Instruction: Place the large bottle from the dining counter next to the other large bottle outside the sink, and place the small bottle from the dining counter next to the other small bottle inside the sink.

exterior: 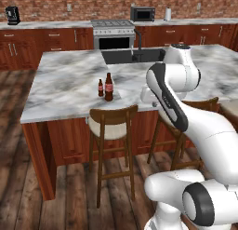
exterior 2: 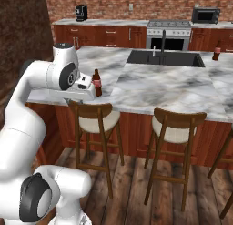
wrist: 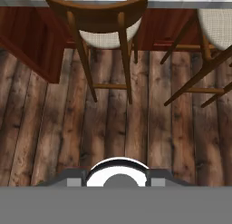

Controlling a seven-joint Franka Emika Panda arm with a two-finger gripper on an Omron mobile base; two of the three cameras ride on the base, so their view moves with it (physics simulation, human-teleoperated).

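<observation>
Just left of the large cola bottle (exterior: 109, 86), the small brown glass bottle (exterior: 100, 87) looks light, rigid, slick and breakable, best gripped mid-body; I cannot tell the gripper's state.

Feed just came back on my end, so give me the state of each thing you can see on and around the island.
Small brown bottle: upright on the marble island, untouched.
Large cola bottle: upright beside it, untouched.
Far bottle: upright right of the sink.
Faucet: no water seen.
Stool: tucked under the island edge.
</observation>
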